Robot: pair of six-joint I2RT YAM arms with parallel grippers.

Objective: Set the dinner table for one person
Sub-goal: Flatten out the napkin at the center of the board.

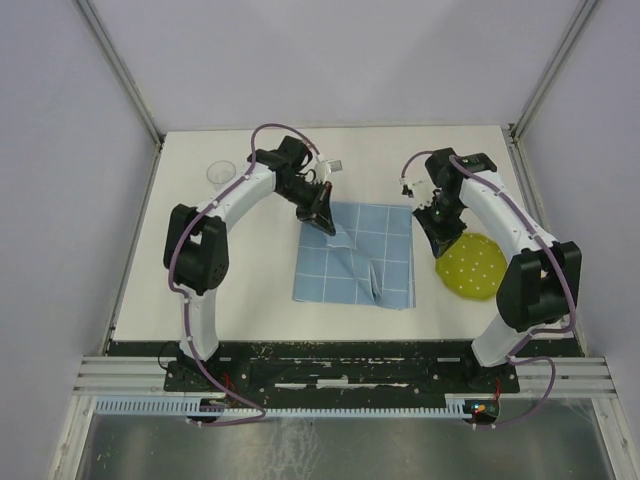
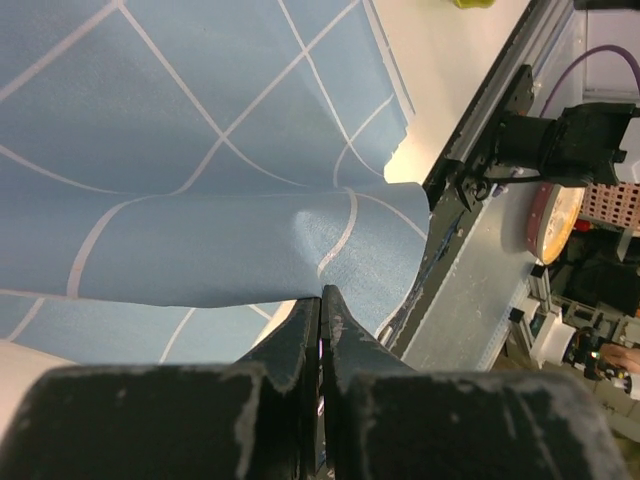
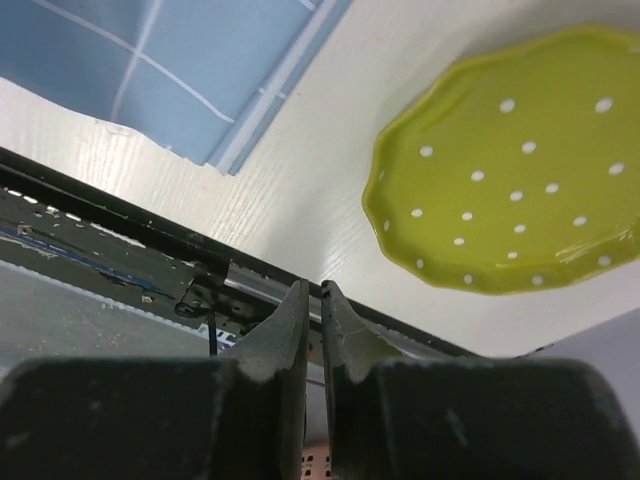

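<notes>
On the off-white dinner table [image 1: 250,280] a light-blue gridded cloth [image 1: 360,260] lies in the middle, rumpled, with a fold near its lower middle. My left gripper [image 1: 322,218] is at the cloth's far left corner. In the left wrist view it [image 2: 322,290] is shut on an edge of the cloth [image 2: 200,150], which is lifted and draped. My right gripper [image 1: 437,238] hovers between the cloth's right edge and a green dotted plate [image 1: 470,267]. Its jaws [image 3: 322,285] are parted by a narrow slit with nothing between them. The plate [image 3: 520,160] rests on the table to the right.
A small clear dish [image 1: 220,172] sits at the far left of the table. A black rail [image 1: 340,350] runs along the near edge. White walls stand on three sides.
</notes>
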